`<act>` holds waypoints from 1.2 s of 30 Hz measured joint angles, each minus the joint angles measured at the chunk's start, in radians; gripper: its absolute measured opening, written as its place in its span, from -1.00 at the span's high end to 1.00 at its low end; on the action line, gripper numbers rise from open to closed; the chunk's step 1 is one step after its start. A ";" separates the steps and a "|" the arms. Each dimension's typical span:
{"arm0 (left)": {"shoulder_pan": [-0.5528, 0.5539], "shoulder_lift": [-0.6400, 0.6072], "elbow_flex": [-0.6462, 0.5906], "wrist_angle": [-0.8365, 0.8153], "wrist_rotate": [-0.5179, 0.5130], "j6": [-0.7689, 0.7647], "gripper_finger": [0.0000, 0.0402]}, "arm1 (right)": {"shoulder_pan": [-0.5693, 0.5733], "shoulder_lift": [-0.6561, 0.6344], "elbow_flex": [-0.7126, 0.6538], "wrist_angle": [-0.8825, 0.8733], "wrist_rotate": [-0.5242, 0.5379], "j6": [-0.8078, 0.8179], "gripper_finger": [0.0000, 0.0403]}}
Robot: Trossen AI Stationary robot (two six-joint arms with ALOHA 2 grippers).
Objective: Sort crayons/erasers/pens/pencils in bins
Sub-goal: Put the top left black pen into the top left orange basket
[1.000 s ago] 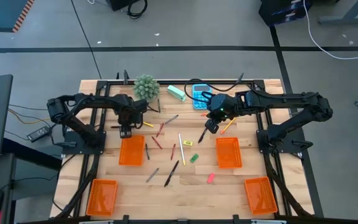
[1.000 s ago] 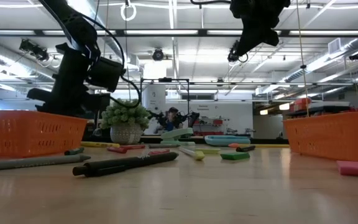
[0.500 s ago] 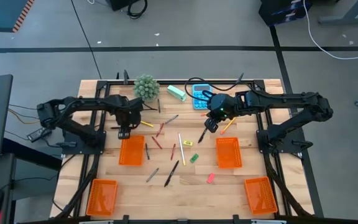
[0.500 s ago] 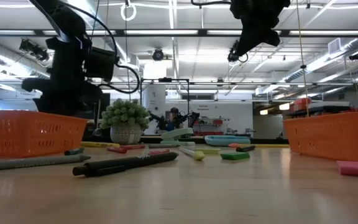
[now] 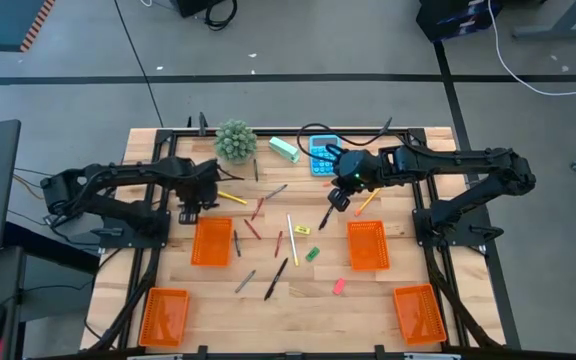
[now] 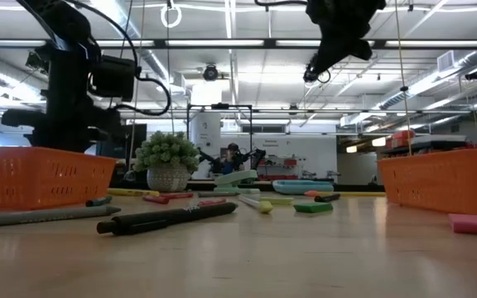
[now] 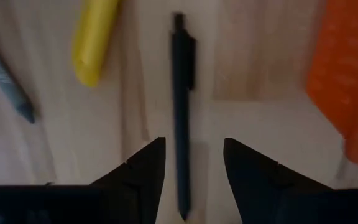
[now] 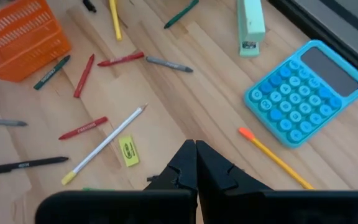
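Note:
In the left wrist view my left gripper [image 7: 193, 144] is open and points down over a dark pen [image 7: 180, 93] lying flat on the table; one finger stands on each side of it, apart from it. This is just off the far left corner of an orange bin [image 5: 212, 241]. My right gripper [image 5: 338, 200] hangs shut and empty high above the table's middle. Below lie red crayons [image 5: 253, 228], pencils [image 5: 291, 238], black pens [image 5: 276, 279] and small erasers [image 5: 311, 254].
Three more orange bins [image 5: 366, 245] [image 5: 165, 315] [image 5: 419, 313] stand to the right and near the front corners. A potted plant [image 5: 235, 140], a mint stapler [image 5: 284, 150] and a blue calculator [image 5: 323, 155] line the far edge. A yellow stick [image 7: 94, 40] lies beside the pen.
My left gripper has moved toward the table's left edge and a little up, rolling about its own axis, still open. My right arm has kept still.

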 joint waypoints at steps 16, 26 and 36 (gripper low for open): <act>0.080 0.002 0.000 0.109 0.083 0.039 0.31 | 0.007 0.000 0.000 0.018 0.000 0.051 0.97; 0.076 0.004 -0.093 0.136 0.079 0.069 0.38 | 0.036 0.000 0.000 0.017 0.025 0.070 0.97; 0.078 0.002 -0.118 0.191 0.052 0.078 0.38 | 0.041 0.000 0.000 0.017 0.035 0.071 0.97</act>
